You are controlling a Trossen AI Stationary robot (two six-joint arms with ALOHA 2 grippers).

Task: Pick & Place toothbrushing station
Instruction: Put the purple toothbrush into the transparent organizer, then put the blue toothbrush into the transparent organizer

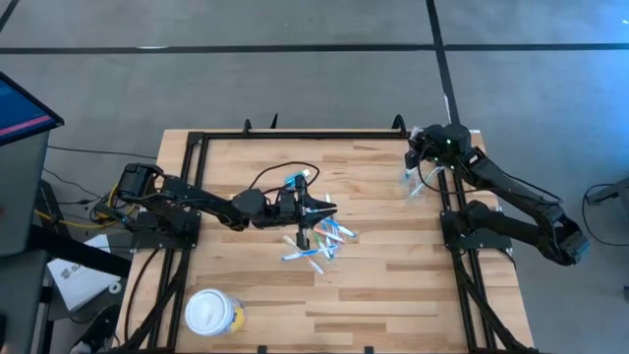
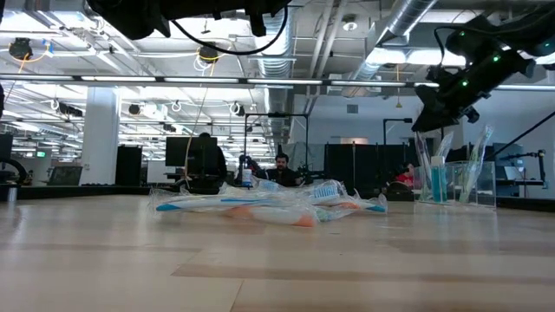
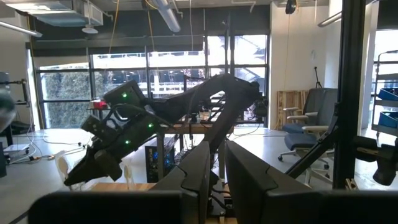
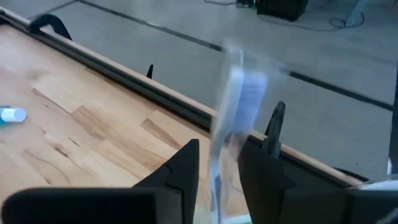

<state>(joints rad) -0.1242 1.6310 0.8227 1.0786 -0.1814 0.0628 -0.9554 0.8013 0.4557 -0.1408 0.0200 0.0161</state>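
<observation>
Several thin white, blue and pink toothbrushes lie in a loose pile (image 1: 319,241) at the table's middle; the pile also shows in the low view (image 2: 269,204). A small blue tube with a white cap (image 1: 295,180) lies just beyond the pile. A clear tumbler (image 2: 451,186) holding several toothbrushes stands at the far right (image 1: 414,185). My right gripper (image 4: 219,146) is above the tumbler, letting go of one toothbrush (image 4: 239,93). My left gripper (image 1: 322,209) hangs high over the pile, pointing right, slightly open and empty. The toothbrush's shaft (image 4: 217,155) is loose between my right gripper's two parting fingers, which lie across it. The toothbrush stands nearly upright, and its upper end (image 4: 235,56) rises past the fingers. In the low view it reaches down from the gripper toward the tumbler's mouth (image 2: 422,147).
A round yellow tub with a white lid (image 1: 211,313) stands near the front left. A black frame rail (image 1: 295,135) runs along the table's far edge and sides. Bare wood lies between the pile and the tumbler.
</observation>
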